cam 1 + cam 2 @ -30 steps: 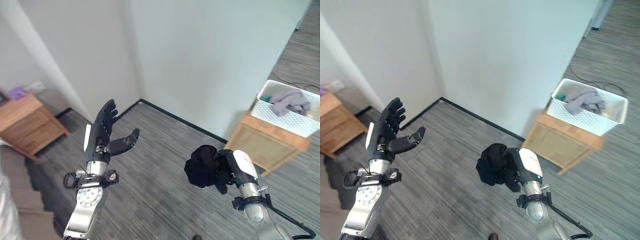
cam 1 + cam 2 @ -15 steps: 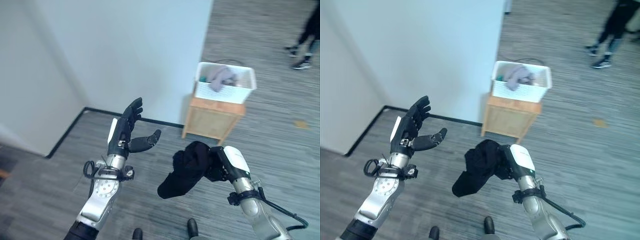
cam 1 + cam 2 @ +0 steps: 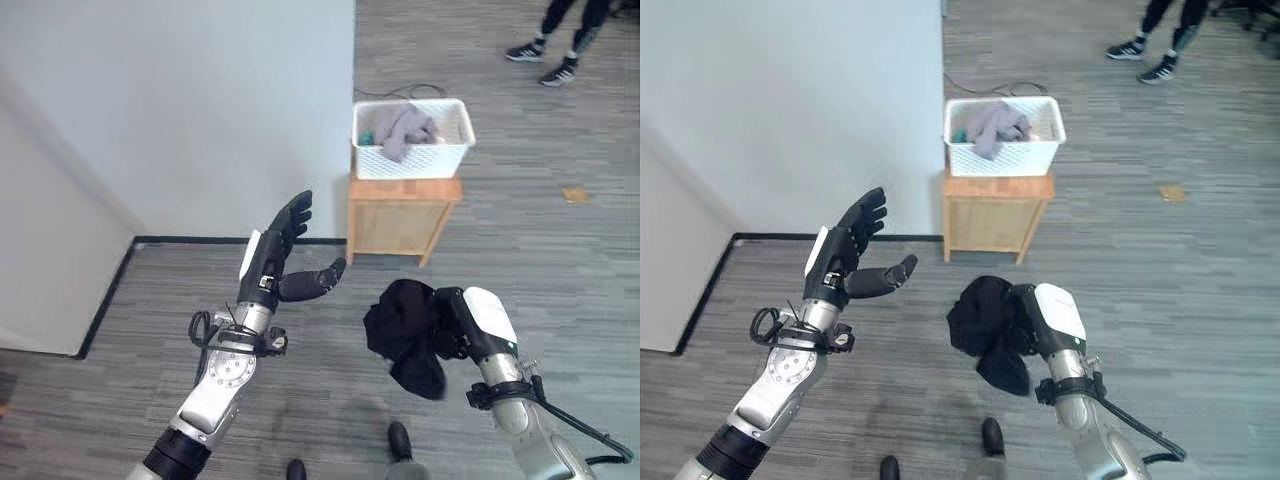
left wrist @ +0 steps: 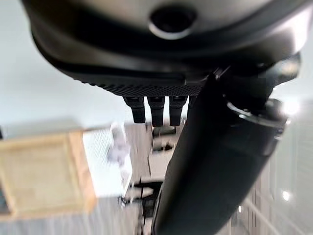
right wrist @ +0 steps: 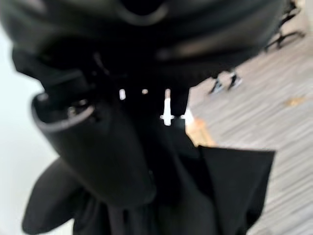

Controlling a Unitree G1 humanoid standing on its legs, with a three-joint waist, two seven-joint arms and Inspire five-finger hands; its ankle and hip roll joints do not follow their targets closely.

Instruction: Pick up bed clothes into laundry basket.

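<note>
Ahead, well apart from the right hand clutching the crumpled black garment, sits the white plastic laundry basket; the left hand is spread, empty.

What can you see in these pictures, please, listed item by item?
black garment: one, black, bunched in the right hand, hanging above the floor.
laundry basket: one, white, on the wooden cabinet by the wall.
grey clothes: a heap, grey, inside the basket.
wooden cabinet: one, light wood, against the wall's corner.
person: one, legs and shoes, far behind.
left robot hand: raised, open, empty.
right robot hand: curled round the garment.
</note>
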